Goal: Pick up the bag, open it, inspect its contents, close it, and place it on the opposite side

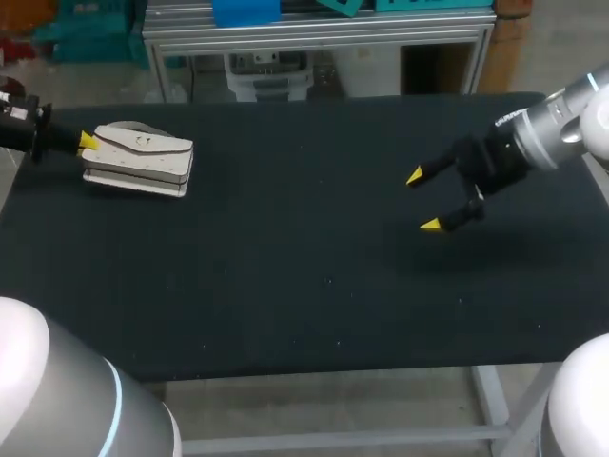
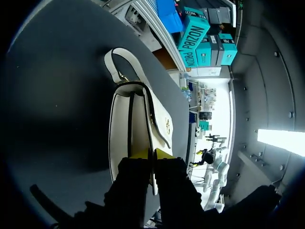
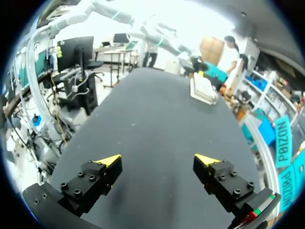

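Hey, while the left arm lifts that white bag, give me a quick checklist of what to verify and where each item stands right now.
1. Left tool gripping the bag: ok, its yellow tips press the bag's edge from both sides.
2. Bag closed: ok, the flap lies down over the front in the left wrist view.
3. Bag resting flat on the table: no, the left tool already holds it up.
4. Right tool open and empty: ok, fingers wide apart, nothing between them.
5. Right tool clear of the bag: ok, it is on the table's opposite side.
6. Grip firm enough for the whole lift: cannot tell.
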`<act>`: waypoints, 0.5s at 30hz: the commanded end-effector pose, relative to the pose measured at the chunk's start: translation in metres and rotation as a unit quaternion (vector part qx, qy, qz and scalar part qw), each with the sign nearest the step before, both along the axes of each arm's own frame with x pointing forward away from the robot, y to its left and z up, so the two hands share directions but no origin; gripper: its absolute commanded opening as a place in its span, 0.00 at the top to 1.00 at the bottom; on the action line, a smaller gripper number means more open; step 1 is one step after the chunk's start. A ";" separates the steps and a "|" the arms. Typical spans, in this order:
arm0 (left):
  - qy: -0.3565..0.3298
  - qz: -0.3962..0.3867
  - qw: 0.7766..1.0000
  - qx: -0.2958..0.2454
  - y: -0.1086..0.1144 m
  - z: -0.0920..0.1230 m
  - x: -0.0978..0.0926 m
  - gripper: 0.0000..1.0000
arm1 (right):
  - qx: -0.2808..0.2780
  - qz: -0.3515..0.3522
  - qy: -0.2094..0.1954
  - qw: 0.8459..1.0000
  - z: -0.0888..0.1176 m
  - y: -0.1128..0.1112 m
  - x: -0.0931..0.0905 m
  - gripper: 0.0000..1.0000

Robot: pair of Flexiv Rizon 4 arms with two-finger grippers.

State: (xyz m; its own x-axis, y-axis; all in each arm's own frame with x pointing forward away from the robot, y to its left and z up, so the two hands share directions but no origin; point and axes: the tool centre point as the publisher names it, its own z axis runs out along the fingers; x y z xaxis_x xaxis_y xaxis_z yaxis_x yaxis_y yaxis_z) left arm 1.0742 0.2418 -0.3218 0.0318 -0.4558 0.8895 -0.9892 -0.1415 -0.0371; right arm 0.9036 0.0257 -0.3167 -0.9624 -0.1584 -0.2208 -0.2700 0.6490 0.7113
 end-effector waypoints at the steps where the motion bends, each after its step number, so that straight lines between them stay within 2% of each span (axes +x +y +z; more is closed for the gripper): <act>1: 0.046 -0.103 0.994 -0.013 -0.021 -0.003 0.001 1.00 | 0.002 0.000 -0.003 1.000 -0.003 0.003 -0.003 0.00; 9: 0.001 -0.090 0.996 -0.005 -0.062 0.002 -0.019 1.00 | -0.030 -0.066 0.016 0.997 -0.013 0.008 -0.004 0.00; 15: -0.032 -0.076 0.997 -0.008 -0.082 0.009 -0.029 1.00 | -0.021 -0.072 0.034 0.997 -0.023 0.013 -0.003 0.00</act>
State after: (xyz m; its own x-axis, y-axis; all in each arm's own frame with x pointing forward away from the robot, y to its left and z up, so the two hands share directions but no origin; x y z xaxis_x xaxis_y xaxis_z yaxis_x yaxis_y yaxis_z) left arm 1.0547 0.1692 -0.3146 -0.0915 -0.4293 0.8985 -0.9956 0.0561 -0.0746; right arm 0.8985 0.0354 -0.3333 -0.9883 -0.0278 -0.1501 -0.1260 0.7038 0.6992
